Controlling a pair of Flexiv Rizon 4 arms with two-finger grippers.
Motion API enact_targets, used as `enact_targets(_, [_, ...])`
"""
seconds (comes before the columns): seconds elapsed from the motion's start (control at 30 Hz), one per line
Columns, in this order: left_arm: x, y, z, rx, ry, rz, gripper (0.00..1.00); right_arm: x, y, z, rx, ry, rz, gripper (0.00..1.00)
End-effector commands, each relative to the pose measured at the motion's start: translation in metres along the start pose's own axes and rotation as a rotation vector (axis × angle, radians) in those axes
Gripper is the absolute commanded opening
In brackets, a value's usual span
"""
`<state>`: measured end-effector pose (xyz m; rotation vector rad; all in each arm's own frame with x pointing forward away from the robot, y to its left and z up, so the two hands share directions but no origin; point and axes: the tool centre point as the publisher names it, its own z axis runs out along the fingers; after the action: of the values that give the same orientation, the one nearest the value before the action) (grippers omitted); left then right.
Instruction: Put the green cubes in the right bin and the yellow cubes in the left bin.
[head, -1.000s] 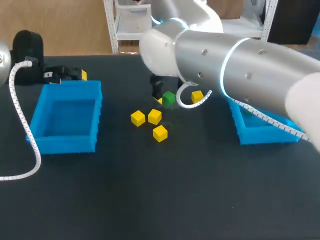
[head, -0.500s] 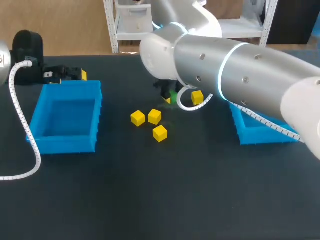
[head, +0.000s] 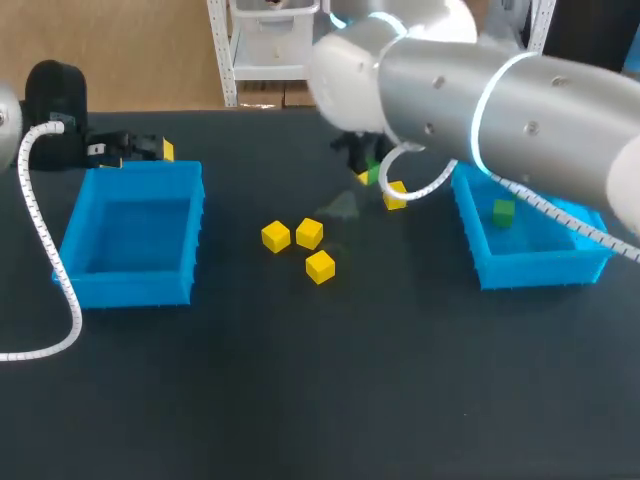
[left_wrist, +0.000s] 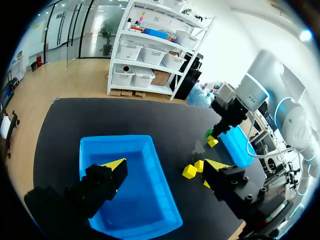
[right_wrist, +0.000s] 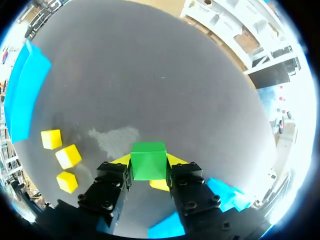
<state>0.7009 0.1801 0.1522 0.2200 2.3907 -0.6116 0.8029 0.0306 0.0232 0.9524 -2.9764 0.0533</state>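
1. While the right gripper (right_wrist: 148, 167) pinches a green cube (right_wrist: 148, 159) between both yellow tips, lifted off the surface, the step in hand looks like the carry to the right bin (head: 530, 265) at the right of the head frame.
2. In the head view the held cube sits just above centre, under the right arm's wrist and left of the bin's upper-left corner.
3. Doing this well probably means keeping the squeeze firm and the cube level. The cube should cross the bin's wall above its rim and be let go low over the floor, so that it does not bounce out.
4. A second green cube (head: 503, 211) already lies in that bin, so the bare floor beside it is the better target.
5. One yellow cube (head: 395, 194) rests between the held cube and the bin wall; the path should pass over it without brushing it.
6. The left gripper (left_wrist: 165, 167) hangs with fingers spread and nothing between them, over the left bin (head: 135, 285) at the left of the frame.
7. The table (head: 300, 400) is dark and matte. Three more yellow cubes (head: 309, 233) cluster left of centre, well apart from both bins, which leaves room for later picks.
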Motion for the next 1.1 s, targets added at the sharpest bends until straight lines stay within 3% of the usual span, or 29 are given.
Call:
enact_targets(0.03, [0.002, 0.003, 0.0, 0.015, -0.007, 0.003, 1.0, 0.035, -0.009, -0.019, 0.006, -0.158, 0.021, 0.0])
enact_targets(0.43, [0.002, 0.003, 0.0, 0.015, -0.007, 0.003, 1.0, 0.094, -0.066, -0.048, 0.04, -0.235, 0.172, 0.0])
enact_targets(0.8, [0.002, 0.003, 0.0, 0.015, -0.007, 0.003, 1.0, 0.152, -0.112, -0.049, 0.035, -0.312, 0.326, 0.0])
enact_targets(1.1, [0.002, 0.003, 0.0, 0.015, -0.007, 0.003, 1.0, 0.185, -0.129, -0.039, 0.032, -0.316, 0.406, 0.0])
